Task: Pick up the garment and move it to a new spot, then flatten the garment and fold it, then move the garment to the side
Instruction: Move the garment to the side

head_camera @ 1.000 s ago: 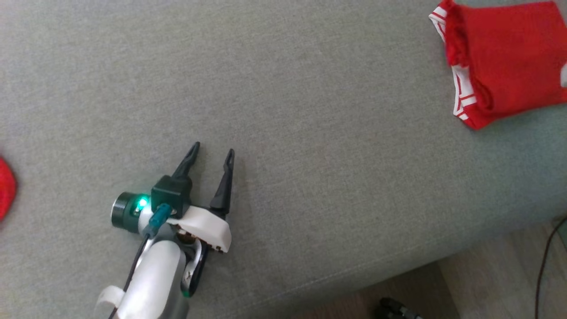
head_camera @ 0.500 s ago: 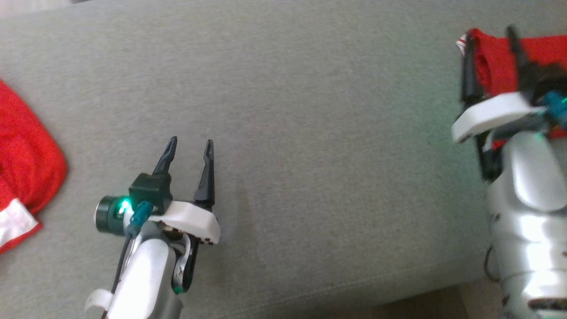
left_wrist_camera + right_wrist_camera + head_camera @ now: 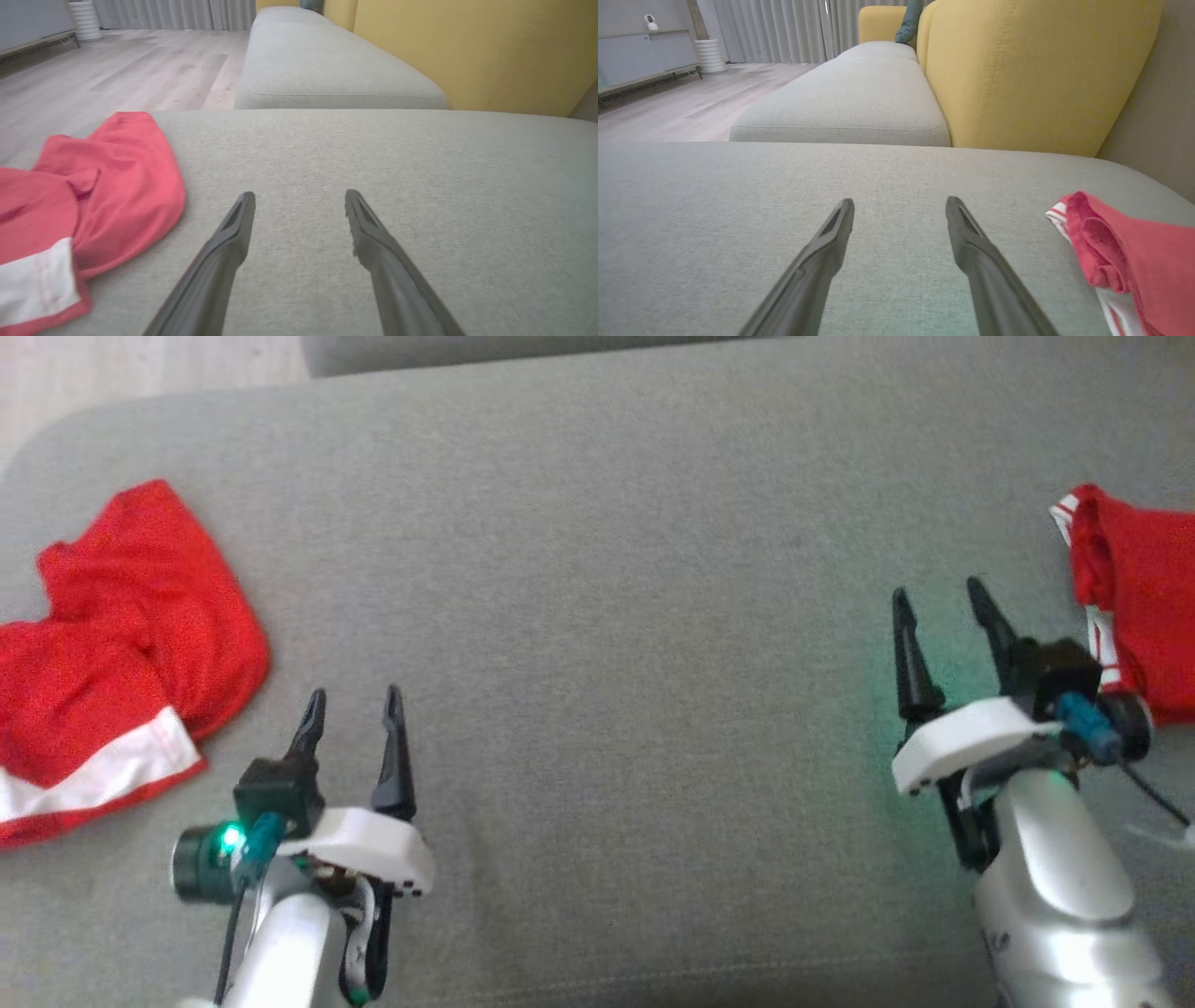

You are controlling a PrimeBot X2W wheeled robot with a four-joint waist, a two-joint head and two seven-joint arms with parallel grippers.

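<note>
Though rumpled, left garment (image 3: 140,616) lengthwise diagonal

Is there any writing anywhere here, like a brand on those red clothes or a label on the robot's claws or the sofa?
No text can be read.
Red garment on the left: white band, no print.
Red garment on the right: white stripes, no lettering.
Left gripper: small dark marks on its white housing, too small to read.
Right gripper: no marking shows.
Grey sofa cushion: plain fabric.
</note>
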